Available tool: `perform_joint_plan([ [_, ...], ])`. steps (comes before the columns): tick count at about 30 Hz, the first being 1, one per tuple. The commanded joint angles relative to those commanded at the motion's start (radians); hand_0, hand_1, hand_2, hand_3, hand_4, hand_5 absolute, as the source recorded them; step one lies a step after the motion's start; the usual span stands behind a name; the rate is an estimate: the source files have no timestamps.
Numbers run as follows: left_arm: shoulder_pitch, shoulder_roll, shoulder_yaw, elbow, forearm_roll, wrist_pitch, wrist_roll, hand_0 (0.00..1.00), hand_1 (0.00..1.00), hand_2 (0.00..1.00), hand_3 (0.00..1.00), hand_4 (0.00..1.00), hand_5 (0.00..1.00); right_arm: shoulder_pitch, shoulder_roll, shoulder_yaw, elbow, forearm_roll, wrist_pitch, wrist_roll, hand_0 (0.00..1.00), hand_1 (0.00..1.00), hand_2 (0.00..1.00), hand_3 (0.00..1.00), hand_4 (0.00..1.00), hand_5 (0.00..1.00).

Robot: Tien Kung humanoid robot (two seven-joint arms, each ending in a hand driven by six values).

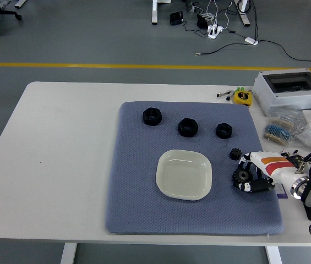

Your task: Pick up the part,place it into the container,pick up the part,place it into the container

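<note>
A pale square dish (184, 174) sits on the blue-grey mat (138, 192), about at its middle. Just right of the dish, my right hand (250, 177) comes in from the right edge with its fingers curled around a black gear (243, 177) that lies on the mat. A smaller black gear (235, 154) lies just above the hand. Three black nuts stand in a row farther back: one at the left (152, 116), one in the middle (187, 127), one at the right (224, 131). My left hand is out of view.
At the back right of the white table stand a grey box with a clear lid (290, 91), a yellow tape measure (243, 97) and bags of small parts (281, 132). The table's left side holds nothing.
</note>
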Motion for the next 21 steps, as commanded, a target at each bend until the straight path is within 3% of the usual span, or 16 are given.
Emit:
perform_joint_plan([
  [12, 0.004, 0.0, -0.003, 0.0, 0.003, 0.0, 0.002, 0.703, 0.65, 0.665, 0.582, 0.673, 0.631, 0.0, -0.001, -0.01, 0.076, -0.001, -0.025, 0.0, 0.097, 0.212, 0.34, 0.499, 0.717, 0.212],
  [21, 0.01, 0.002, -0.008, 0.0, 0.012, -0.002, 0.004, 0.703, 0.65, 0.666, 0.581, 0.673, 0.629, 0.064, 0.013, -0.071, 0.14, 0.037, -0.041, 0.001, 0.095, 0.211, 0.339, 0.498, 0.721, 0.215],
])
